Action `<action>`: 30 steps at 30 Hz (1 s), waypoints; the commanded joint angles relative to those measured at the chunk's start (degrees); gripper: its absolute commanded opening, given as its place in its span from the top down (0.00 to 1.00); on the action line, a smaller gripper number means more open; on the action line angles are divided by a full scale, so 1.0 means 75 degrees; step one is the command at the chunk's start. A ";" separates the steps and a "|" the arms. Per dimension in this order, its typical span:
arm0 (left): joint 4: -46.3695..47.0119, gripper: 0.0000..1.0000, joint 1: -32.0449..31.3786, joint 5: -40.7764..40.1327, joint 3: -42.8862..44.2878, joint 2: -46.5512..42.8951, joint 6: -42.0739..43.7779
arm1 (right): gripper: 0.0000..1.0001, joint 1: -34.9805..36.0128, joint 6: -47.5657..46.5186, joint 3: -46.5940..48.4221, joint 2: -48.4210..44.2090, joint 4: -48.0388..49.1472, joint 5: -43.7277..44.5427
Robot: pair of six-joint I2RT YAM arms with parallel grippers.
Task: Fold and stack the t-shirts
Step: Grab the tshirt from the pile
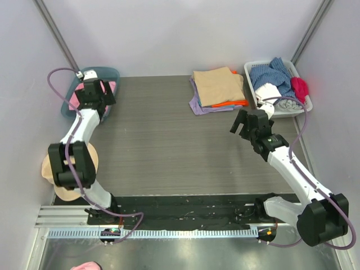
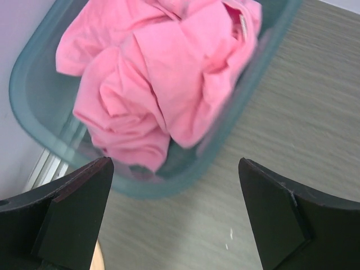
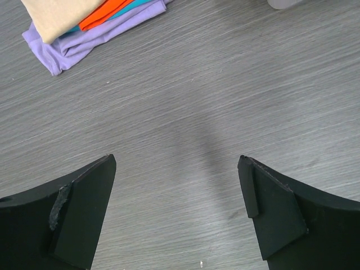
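Pink t-shirt (image 2: 163, 84) in teal bin (image 2: 169, 185) below left gripper (image 2: 174, 163), spread wide, empty; right gripper (image 3: 176, 158) same.

No readable text, brands or numbers in any view. Only candidate is the small neck tag (image 2: 243, 22) on the pink shirt (image 2: 157, 79) in the left wrist view, and it's too blurred to read.
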 commanded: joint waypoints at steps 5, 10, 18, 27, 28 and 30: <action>0.0659 0.00 0.0690 0.0721 0.1519 0.1744 -0.0013 | 0.00 0.0054 -0.0356 0.0453 0.0700 0.0691 -0.0454; 0.0764 0.00 0.0690 0.0768 0.1847 0.2435 0.0093 | 0.00 0.0065 -0.0544 0.0547 0.0936 0.0774 -0.0361; 0.0870 0.02 0.0701 0.0756 0.2445 0.3350 0.0175 | 0.00 0.0054 -0.0380 0.0196 0.0866 0.1008 -0.0395; 0.0847 0.12 0.0771 0.0346 0.3171 0.4053 0.0468 | 0.00 0.0054 -0.0497 0.0277 0.1158 0.1114 -0.0571; 0.0800 0.15 0.0795 0.0323 0.3230 0.4112 0.0456 | 0.00 0.0054 -0.0486 0.0347 0.1286 0.1137 -0.0583; 0.0707 0.38 0.0853 0.0334 0.3417 0.4264 0.0317 | 0.00 0.0054 -0.0474 0.0476 0.1404 0.1149 -0.0618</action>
